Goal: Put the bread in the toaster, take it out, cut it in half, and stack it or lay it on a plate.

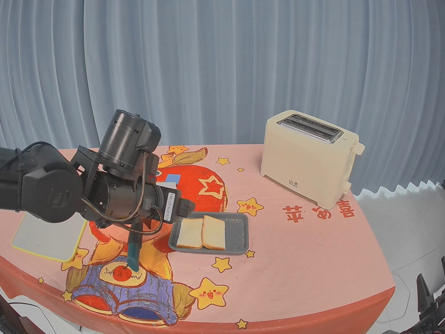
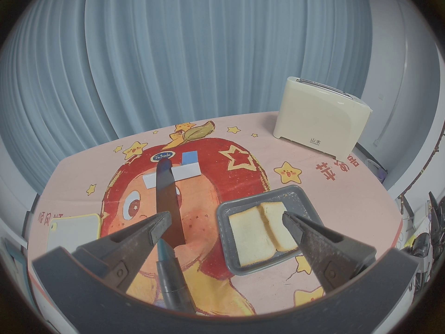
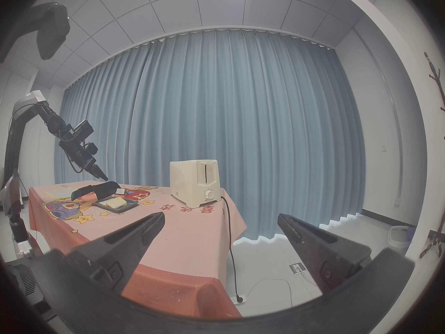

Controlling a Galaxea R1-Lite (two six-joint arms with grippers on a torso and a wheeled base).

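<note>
Table point(image 1: 301, 256): covered with a pink cloth that carries a big cartoon print with stars; everything below stands or lies on it.
Toaster point(image 1: 306, 163): cream-coloured, upright near the far right corner of the table, slots facing up, well apart from the tray.
Cutting board point(image 1: 46, 240): pale with a yellow rim, flat at the robot's left edge of the table, partly covered in the head view by the left arm.
Tray point(image 1: 238, 233): grey and shallow, near the middle of the table, between the knife and the toaster.
Left gripper point(image 2: 226, 216): hangs low over the table just left of the tray, fingers spread wide and pinching nothing; one finger point(image 2: 139, 240) is right above the knife's handle, and they do not touch.
Right gripper point(image 3: 220, 218): off to the right of the table, out over the floor, fingers spread apart with nothing between them.
Knife point(image 2: 167, 195): flat on the cloth just left of the tray, dark blade pointing to the far edge, teal handle toward the robot.
Bread point(image 1: 213, 232): two pale pieces lying flat in the tray's left part, side by side, edges touching.
</note>
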